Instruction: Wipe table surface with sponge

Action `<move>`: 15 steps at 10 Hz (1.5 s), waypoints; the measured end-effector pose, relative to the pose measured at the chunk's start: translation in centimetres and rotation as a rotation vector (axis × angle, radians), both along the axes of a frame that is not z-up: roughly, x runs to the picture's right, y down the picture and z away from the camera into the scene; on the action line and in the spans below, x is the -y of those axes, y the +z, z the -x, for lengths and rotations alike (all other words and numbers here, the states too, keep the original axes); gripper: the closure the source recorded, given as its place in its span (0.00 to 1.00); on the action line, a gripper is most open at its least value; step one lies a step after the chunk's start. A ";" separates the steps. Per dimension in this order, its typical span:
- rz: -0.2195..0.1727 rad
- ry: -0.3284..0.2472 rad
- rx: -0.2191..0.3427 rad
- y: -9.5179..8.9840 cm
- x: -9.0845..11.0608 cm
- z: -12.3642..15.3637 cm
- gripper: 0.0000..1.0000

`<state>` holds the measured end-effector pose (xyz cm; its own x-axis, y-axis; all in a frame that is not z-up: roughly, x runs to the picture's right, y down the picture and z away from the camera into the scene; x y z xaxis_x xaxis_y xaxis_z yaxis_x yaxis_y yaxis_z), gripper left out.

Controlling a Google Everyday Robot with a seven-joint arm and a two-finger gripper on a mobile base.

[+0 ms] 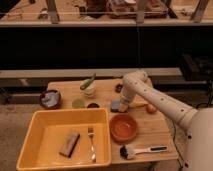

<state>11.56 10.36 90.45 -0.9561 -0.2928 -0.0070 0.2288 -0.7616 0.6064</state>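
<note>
While sponge [69,143] lies in yellow bin [31,145], arm [155,98] bends down from right — gripper [121,106] low at table [156,134], grasp unclear.

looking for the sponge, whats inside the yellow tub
Inside the yellow tub lie a brownish block, likely the sponge, and a fork beside it, not touching. Whatever is under the block is hidden. The gripper is outside the tub, down at the table behind the orange bowl.

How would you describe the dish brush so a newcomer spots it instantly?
Find the wooden table, then the orange bowl just camera-side of the gripper, which sits low at mid-table. The brush lies beyond the bowl by the front edge, the only thing with a long pale handle.
</note>
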 end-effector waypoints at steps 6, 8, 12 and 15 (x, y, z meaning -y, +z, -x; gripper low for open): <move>-0.015 0.046 -0.116 2.2 3.1 -4.3 1.00; -0.023 0.042 -0.126 3.9 5.3 -4.5 1.00; -0.012 0.029 -0.039 5.6 6.5 -0.4 1.00; -0.002 -0.012 0.063 5.0 5.4 3.4 1.00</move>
<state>8.17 4.93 95.46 -0.9572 -0.2812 -0.0683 0.1808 -0.7654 0.6176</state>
